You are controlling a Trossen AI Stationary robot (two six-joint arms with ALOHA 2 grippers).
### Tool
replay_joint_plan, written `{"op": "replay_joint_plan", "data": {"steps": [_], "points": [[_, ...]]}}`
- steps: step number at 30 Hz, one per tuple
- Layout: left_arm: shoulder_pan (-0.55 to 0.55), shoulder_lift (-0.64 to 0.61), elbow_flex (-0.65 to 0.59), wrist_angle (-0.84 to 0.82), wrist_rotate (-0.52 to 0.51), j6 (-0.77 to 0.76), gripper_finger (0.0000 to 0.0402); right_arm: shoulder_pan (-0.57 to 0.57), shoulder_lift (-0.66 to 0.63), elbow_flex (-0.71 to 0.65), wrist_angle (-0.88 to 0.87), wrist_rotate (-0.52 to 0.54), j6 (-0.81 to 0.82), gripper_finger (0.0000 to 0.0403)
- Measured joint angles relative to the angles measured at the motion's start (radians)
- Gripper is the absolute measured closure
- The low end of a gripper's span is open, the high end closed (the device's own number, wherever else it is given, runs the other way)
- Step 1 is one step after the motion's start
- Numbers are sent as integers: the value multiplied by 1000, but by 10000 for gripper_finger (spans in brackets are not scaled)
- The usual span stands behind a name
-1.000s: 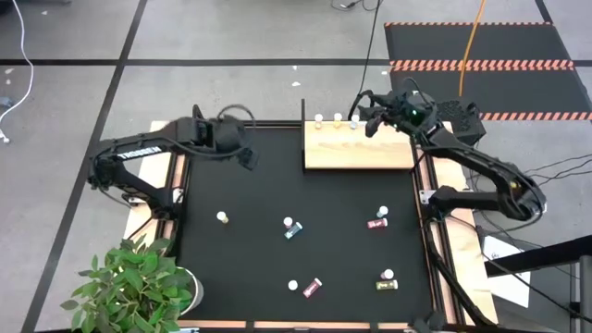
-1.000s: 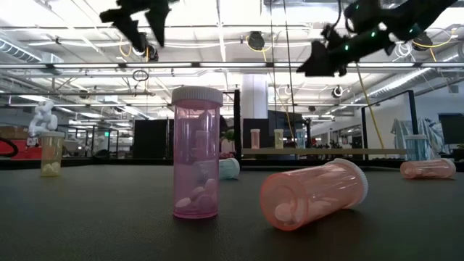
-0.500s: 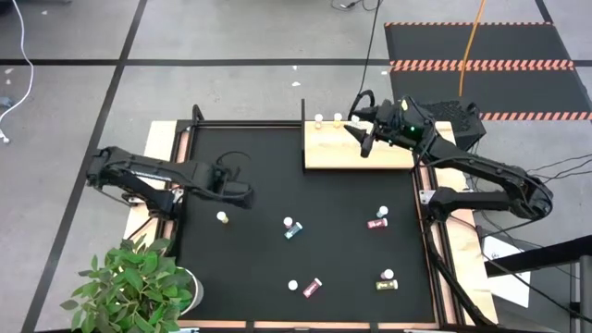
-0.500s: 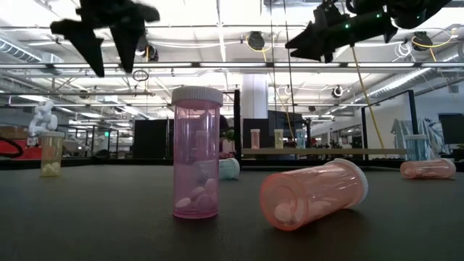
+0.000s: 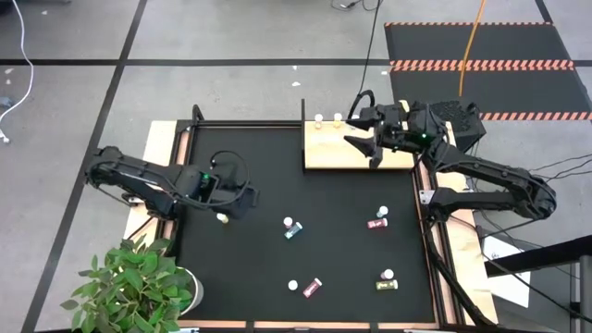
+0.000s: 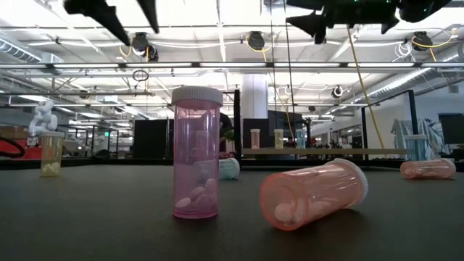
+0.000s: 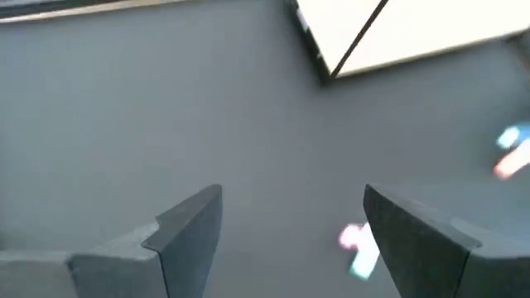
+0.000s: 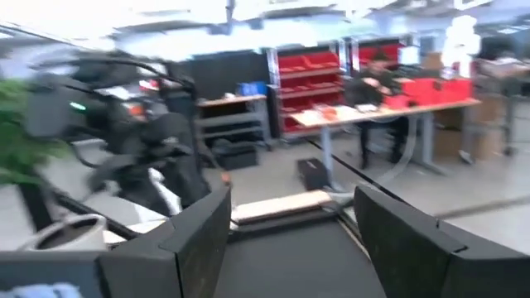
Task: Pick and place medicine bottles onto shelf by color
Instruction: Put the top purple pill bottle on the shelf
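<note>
The shelf (image 5: 359, 148), a pale wooden board, lies at the far right corner of the black mat (image 5: 250, 176) that covers the worktop. Three white-capped medicine bottles (image 5: 327, 118) show along its far edge.

The right hand (image 5: 373, 141) hovers above the shelf, its fingers (image 8: 199, 240) spread wide with nothing between them. The left hand (image 5: 242, 200) hangs over the mat well to the left of the shelf and nearer the front, fingers (image 7: 186, 228) also wide apart and empty. Just beside it stands a yellow bottle (image 5: 222, 217).

The other bottles are scattered on the mat in front of the shelf: a teal bottle (image 5: 291, 228) toward the middle, a red bottle (image 5: 376, 220) below the shelf's right end, and farther forward a pink bottle (image 5: 313, 287) lying near a standing white-capped one (image 5: 292, 286), and a yellow-green bottle (image 5: 387, 280) on its side.

A potted plant (image 5: 134, 282) sits off the mat's front left corner, far from the shelf.
</note>
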Motion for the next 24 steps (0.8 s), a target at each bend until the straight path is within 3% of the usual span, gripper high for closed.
{"op": "replay_joint_plan", "data": {"steps": [6,9,16,24], "points": [[33,11,-80,240,-13,46,110,7,19,0,1,-110,83,154],[23,11,-138,280,-17,-9,110,7,19,0,5,-160,110,154],[-153,-1,-245,135,-136,-281,149,6,-20,0,-7,-268,121,154],[-285,1,-376,100,-127,-291,182,6,-48,0,-26,-287,119,154]]}}
